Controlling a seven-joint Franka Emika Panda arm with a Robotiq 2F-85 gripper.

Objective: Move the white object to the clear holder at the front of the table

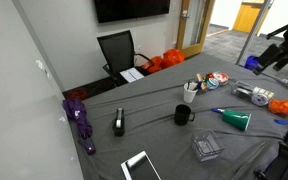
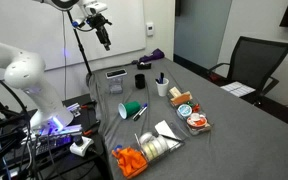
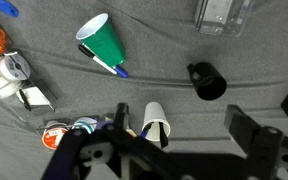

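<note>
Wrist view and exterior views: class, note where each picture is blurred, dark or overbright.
Wrist view: gripper near the lens is dark and soft, green cup sharper. In an exterior view, the doorway glows brightest; in an exterior view, the whiteboard looks washed out.

So the table (image 1: 159, 140) is covered in grey cloth, matt and a bit wrinkled, and that's seen even better in the wrist view. The clear holder (image 1: 207, 147) is made of see-through plastic, ridged and slightly shiny. The green cup (image 3: 104, 42) looks like smooth plastic, while the black mug (image 3: 208, 82) is finished fairly dull. The tablet (image 1: 139, 166) is fronted with a glossy dark screen, and the robot arm (image 2: 19, 62) is cased in smooth white plastic.
</note>
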